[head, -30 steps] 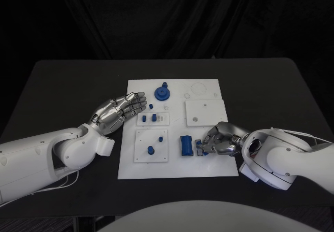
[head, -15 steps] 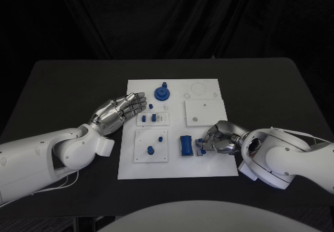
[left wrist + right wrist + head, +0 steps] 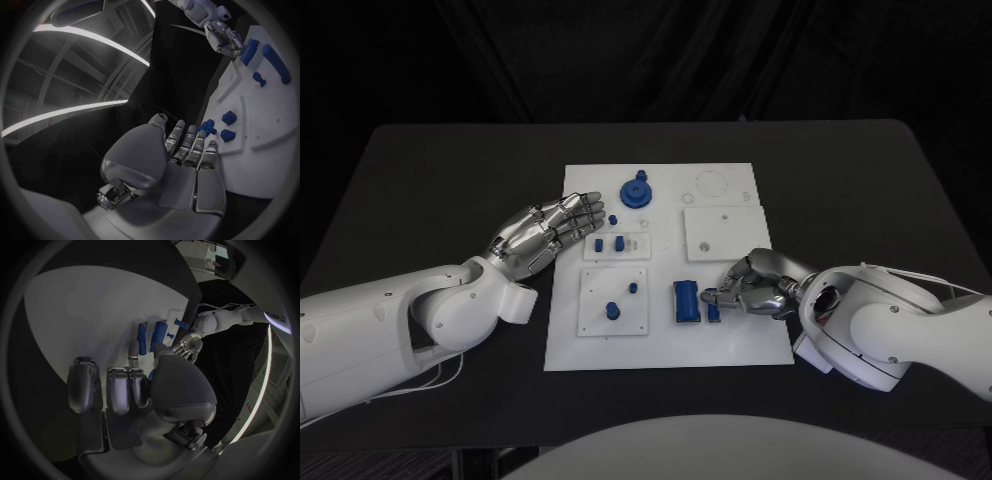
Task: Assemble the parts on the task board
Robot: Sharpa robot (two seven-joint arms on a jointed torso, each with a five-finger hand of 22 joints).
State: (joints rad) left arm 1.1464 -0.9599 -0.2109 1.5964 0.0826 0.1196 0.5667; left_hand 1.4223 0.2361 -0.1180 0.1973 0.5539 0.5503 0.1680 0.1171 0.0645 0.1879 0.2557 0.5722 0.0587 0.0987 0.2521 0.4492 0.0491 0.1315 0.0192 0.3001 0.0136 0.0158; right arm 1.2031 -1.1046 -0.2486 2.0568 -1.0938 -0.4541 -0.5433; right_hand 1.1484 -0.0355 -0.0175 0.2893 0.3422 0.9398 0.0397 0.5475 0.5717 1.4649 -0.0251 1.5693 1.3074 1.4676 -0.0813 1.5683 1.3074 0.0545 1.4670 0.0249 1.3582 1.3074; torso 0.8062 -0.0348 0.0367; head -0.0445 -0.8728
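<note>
1. The right hand (image 3: 753, 288) is curled low over the near right part of the task board (image 3: 661, 350). Its fingertips pinch a small blue part (image 3: 714, 311), which rests just beside a longer blue block (image 3: 685, 301).
2. I judge the step in hand to be the seating of this small part. The next move is to let go of the part, already in its place, and draw the hand away.
3. The left hand (image 3: 545, 232) holds nothing. Its fingers are stretched out and slightly apart, at the left edge of the board.
4. The board is a white plate in the middle of the black counter (image 3: 430, 190), with raised white panels. A round blue part (image 3: 636, 191) stands at its far side.
</note>
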